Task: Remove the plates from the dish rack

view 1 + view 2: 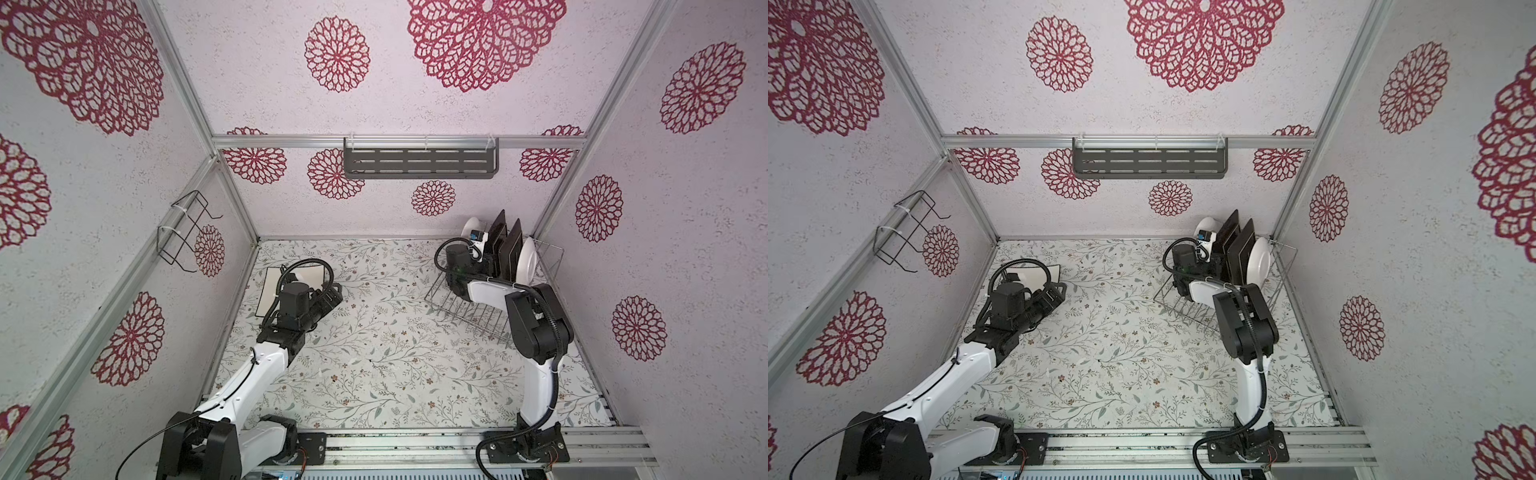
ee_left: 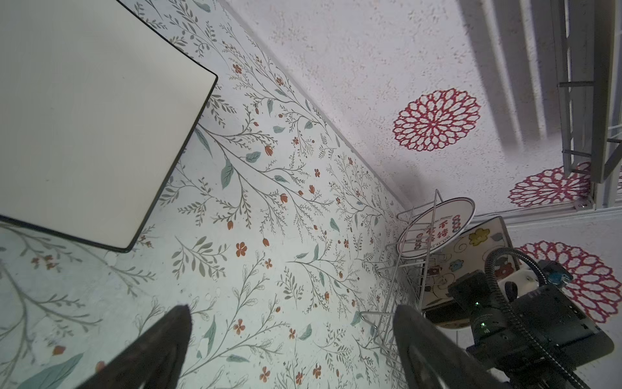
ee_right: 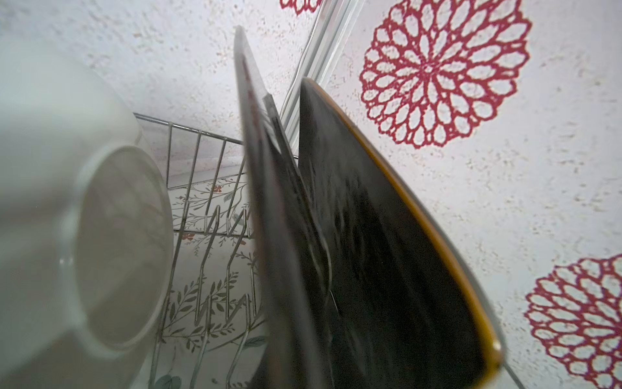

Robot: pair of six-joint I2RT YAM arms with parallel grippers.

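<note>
4 plates (image 1: pixel 525 259) are crowding the silver wire dish rack (image 1: pixel 461 305). The right gripper (image 1: pixel 489 259) is working at a dark-backed square plate (image 1: pixel 497 230), grip unclear; the left gripper (image 1: pixel 336 293) is gaping empty. Any skewed lift is going to topple neighbours.

Square white plate (image 2: pixel 91 118), dark-edged, lies flat on floral tabletop (image 2: pixel 269 219). Left gripper (image 2: pixel 292 310) fingers spread wide, nothing between. Dish rack (image 2: pixel 400 296) well apart, holds round red-lettered plate (image 2: pixel 437 229) upright, flowered plate (image 2: pixel 478 249) behind it; right arm (image 2: pixel 538 320) beside flowered plate.
</note>
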